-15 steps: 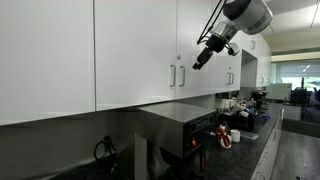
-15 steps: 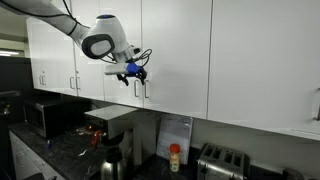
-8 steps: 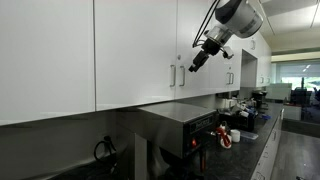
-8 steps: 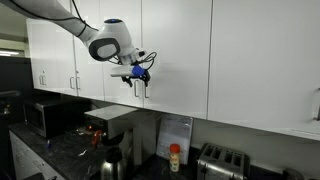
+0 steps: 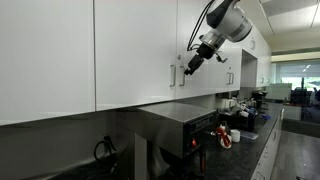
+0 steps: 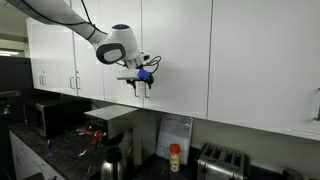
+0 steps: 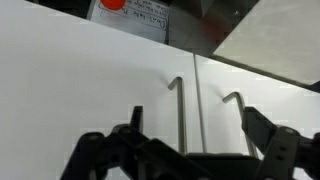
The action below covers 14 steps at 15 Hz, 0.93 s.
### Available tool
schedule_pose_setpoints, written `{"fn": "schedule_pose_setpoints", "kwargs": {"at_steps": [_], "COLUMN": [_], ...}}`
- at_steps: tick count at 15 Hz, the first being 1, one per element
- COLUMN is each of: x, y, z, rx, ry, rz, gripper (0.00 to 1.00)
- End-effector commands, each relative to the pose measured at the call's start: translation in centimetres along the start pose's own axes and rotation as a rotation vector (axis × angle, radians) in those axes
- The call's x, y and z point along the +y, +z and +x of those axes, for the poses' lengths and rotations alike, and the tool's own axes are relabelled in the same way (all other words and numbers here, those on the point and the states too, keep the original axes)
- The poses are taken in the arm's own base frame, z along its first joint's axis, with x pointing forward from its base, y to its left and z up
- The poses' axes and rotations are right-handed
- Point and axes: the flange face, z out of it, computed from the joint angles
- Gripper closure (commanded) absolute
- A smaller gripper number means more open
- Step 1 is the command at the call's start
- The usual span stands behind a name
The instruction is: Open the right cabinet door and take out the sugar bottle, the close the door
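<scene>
the gripper (image 5: 190,67), jaws spread wide and empty, has moved closer to the paired handles than a second ago. it hangs just in front of the right cabinet door (image 5: 208,85), a plain white upper panel, shut, with its slim silver handle (image 5: 182,75) near the left edge.

White wall cabinets (image 6: 260,60), dark countertop (image 5: 255,140)

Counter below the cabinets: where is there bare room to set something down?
The counter between the kettle and the small bottle looks bare, though it is dim. In an exterior view, the front strip past the steel machine also looks free. Crowded against the wall: microwave, toaster, red containers.
</scene>
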Motion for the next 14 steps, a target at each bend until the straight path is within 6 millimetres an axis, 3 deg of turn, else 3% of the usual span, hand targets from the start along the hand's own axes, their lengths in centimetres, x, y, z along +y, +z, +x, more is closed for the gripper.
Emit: {"fn": "schedule_pose_setpoints", "kwargs": {"at_steps": [1, 14], "x": [0.91, 0.62], "y": [1.14, 2.03], "z": [0.47, 1.18], "rx": [-0.001, -0.011], "ry": [-0.009, -0.019], "rz": [-0.003, -0.003], "gripper": [0.00, 0.00]}}
